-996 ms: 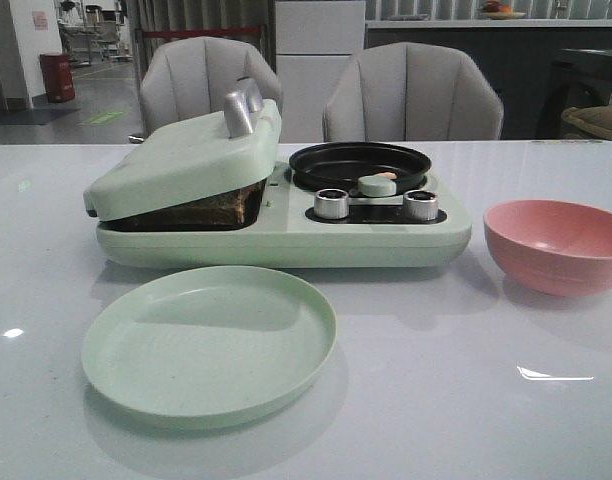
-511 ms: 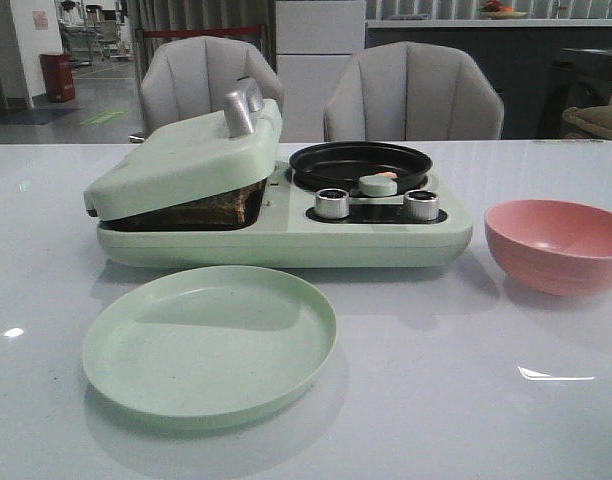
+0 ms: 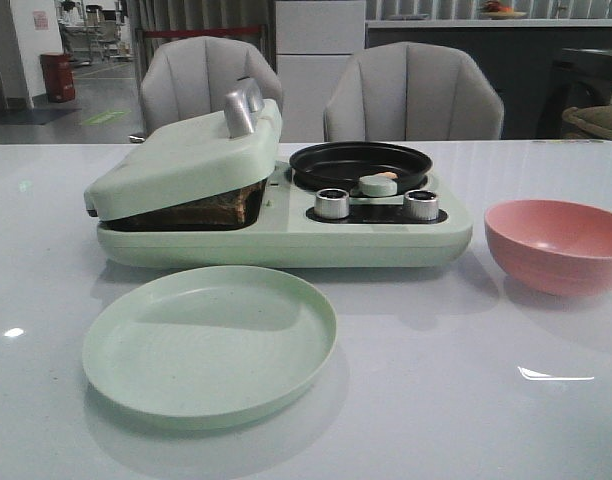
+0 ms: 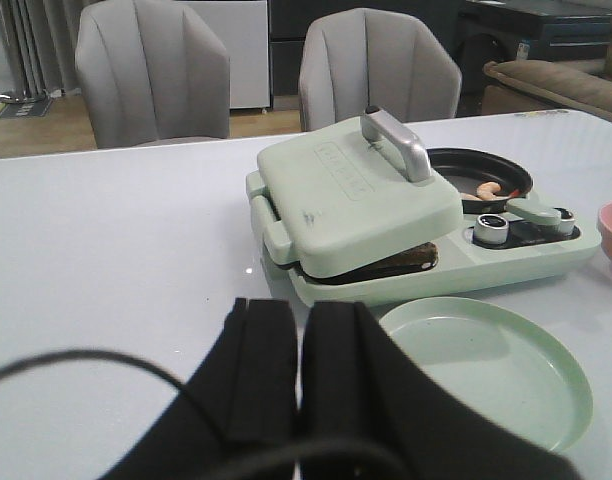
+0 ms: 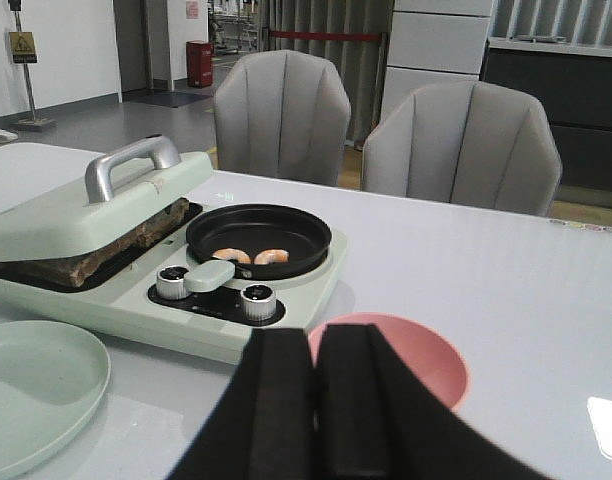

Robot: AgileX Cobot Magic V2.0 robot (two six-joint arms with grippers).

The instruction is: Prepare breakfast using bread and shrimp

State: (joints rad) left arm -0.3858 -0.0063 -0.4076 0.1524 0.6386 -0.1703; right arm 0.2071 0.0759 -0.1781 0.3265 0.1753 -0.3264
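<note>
The breakfast maker (image 3: 286, 240) is showing pale mint green with a silver handle (image 3: 242, 106), two shiny silver knobs (image 3: 332, 203) and a black round pan (image 3: 360, 163), in which the shrimp (image 5: 252, 256) are glowing pale pinkish orange. The bread (image 3: 201, 212) under its lid is looking dark brown at the crust. The plate (image 3: 210, 341) is appearing plain light green, the bowl (image 3: 556, 244) salmon pink, the table (image 3: 466, 400) glossy white, and both grippers' fingers (image 4: 256, 380) matte black.
</note>
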